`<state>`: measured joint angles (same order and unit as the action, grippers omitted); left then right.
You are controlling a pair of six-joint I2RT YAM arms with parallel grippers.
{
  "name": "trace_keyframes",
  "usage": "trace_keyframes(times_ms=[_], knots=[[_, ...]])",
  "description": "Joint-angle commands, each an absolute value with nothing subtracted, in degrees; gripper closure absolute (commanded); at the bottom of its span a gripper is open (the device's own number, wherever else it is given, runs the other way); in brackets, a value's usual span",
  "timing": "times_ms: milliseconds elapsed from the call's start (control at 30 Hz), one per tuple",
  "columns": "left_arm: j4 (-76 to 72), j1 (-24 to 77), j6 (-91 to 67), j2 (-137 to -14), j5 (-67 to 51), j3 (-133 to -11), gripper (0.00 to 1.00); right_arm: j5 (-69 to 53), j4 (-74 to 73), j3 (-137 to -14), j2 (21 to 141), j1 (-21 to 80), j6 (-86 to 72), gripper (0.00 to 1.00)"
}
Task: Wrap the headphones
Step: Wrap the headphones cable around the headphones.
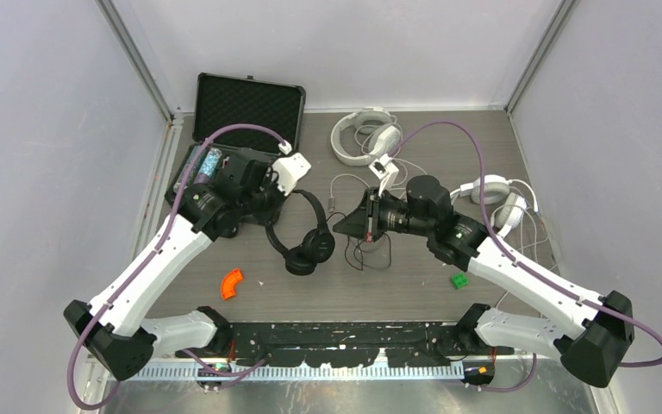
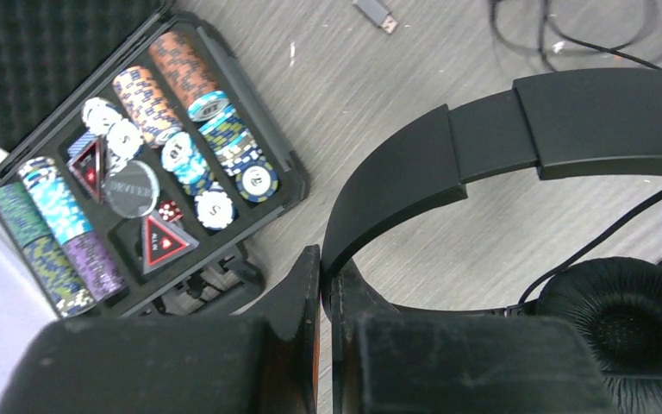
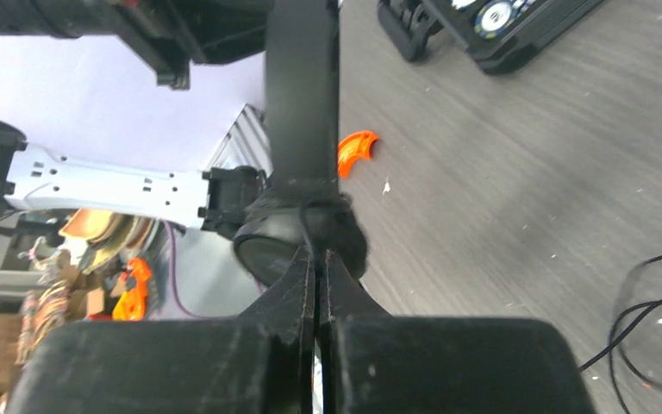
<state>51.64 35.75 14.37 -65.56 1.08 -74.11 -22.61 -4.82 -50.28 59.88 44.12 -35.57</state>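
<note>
The black headphones [image 1: 303,241] hang in the air between my two arms. My left gripper [image 1: 269,205] [image 2: 327,269] is shut on their headband [image 2: 517,129], and one padded ear cup [image 2: 622,321] hangs just to its right. From the right, my right gripper [image 1: 341,226] [image 3: 321,259] reaches the other ear cup [image 3: 280,240]. It is shut with the thin black cord [image 3: 307,226] running into its tips. The rest of the cord [image 1: 364,252] lies in loose loops on the table. One white pair of headphones [image 1: 365,134] lies at the back, another [image 1: 496,197] at the right.
An open case [image 1: 250,102] of poker chips [image 2: 142,168] sits at the back left, close under my left wrist. An orange curved piece [image 1: 232,283] [image 3: 356,148] and a green block [image 1: 459,280] lie near the front. A USB plug [image 2: 376,13] and pale cords trail mid-table.
</note>
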Motion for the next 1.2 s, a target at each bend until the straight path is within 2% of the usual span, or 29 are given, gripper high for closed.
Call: trace_keyframes(times_ms=[0, 133, 300, 533, 1167], knots=[[47.3, 36.3, 15.2, -66.8, 8.4, -75.0, 1.00, -29.5, -3.6, -53.7, 60.9, 43.8, -39.6, 1.00], [47.3, 36.4, 13.9, -67.5, 10.8, -75.7, 1.00, -31.5, -3.5, -54.7, 61.4, 43.8, -41.1, 1.00], [47.1, 36.5, 11.3, -67.3, 11.4, -76.0, 1.00, -34.2, 5.2, -54.4, 63.3, 43.8, -47.5, 0.98], [46.4, 36.5, 5.0, -65.6, 11.4, -75.7, 1.00, -33.3, 13.1, -54.2, 68.2, 43.8, -52.1, 0.88], [49.8, 36.5, -21.6, -66.2, 23.1, -77.7, 1.00, -28.1, 14.0, -57.4, 72.6, 48.0, -50.5, 0.82]])
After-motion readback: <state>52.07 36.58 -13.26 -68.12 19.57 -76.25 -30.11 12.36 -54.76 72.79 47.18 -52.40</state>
